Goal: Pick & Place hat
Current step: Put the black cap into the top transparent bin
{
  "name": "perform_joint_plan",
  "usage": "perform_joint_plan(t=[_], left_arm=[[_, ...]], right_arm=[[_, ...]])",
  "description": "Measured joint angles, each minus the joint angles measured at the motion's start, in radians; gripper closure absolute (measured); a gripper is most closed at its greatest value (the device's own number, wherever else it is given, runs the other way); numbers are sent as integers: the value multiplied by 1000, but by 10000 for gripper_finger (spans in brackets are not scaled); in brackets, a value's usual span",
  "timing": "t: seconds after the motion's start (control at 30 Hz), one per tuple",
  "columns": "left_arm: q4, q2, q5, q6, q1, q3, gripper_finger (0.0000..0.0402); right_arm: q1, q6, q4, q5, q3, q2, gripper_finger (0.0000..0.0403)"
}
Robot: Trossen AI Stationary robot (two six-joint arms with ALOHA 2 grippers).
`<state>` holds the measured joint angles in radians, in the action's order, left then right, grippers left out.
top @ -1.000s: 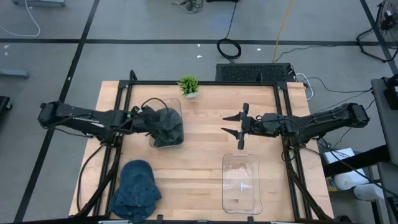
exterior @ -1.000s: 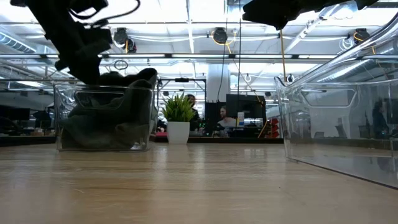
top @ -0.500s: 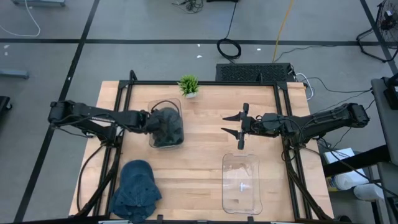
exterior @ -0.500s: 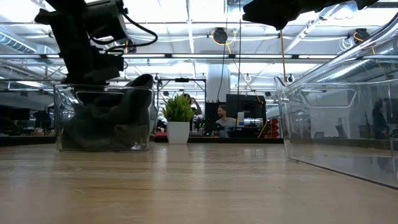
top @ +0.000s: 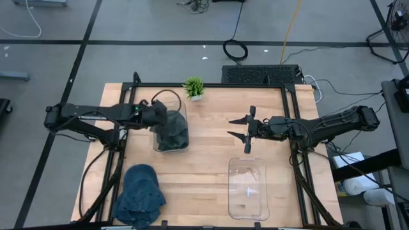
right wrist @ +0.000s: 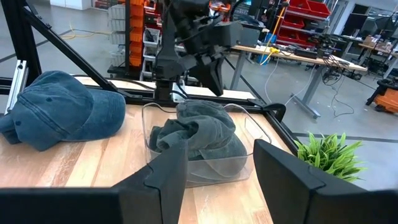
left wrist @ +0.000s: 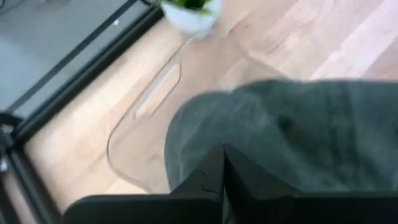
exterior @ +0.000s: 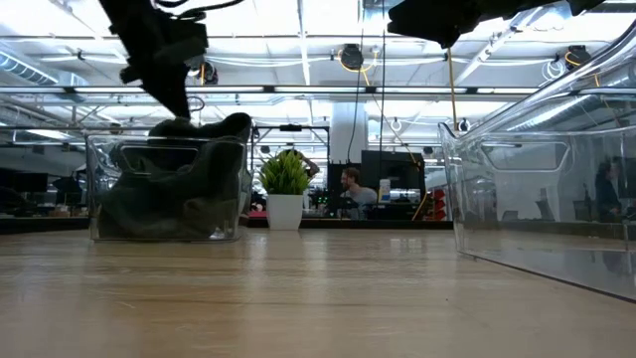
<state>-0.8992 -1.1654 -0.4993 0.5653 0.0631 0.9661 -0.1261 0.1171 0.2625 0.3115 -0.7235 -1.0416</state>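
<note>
A dark grey hat [top: 172,131] lies crumpled inside a clear bin [top: 186,108] at the table's left middle, its top bulging above the rim [exterior: 179,184]. A blue denim hat [top: 139,190] rests flat on the table near the front left corner. My left gripper [top: 162,114] is shut and hangs just above the grey hat's left part [left wrist: 298,130]; the right wrist view shows a gap between gripper [right wrist: 211,84] and hat. My right gripper [top: 246,129] is open, held level over mid-table and pointing toward the bin.
A second clear bin [top: 248,188] stands near the front right. A small potted plant [top: 193,87] sits at the far edge behind the first bin. Bare wood lies between the two bins and between the grippers.
My left gripper reached a little farther over the grey hat and low at the bin, then rose and drew slightly toward the table's far edge. The grey hat stayed in the bin; its top shifted slightly.
</note>
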Motion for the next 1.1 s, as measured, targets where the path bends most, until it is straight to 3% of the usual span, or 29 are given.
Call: perform_joint_plan(t=[0.17,0.37,0.5,0.67,0.8,1.1], left_arm=[[99,-58,95,-86,70,-25,398],[128,-213,166,-94,134,-46,397],[199,-324,254,-126,157,-48,397],[293,-408,286,-149,162,-43,395],[288,-389,312,-162,169,-46,395],[187,-164,324,-148,168,-55,394]], right_arm=[[0,0,0,0,0,0,232],[0,0,-1,0,0,0,232],[0,0,-5,0,0,0,232],[0,0,-6,0,0,0,232],[0,0,-6,0,0,0,232],[0,-1,-9,0,0,0,232]])
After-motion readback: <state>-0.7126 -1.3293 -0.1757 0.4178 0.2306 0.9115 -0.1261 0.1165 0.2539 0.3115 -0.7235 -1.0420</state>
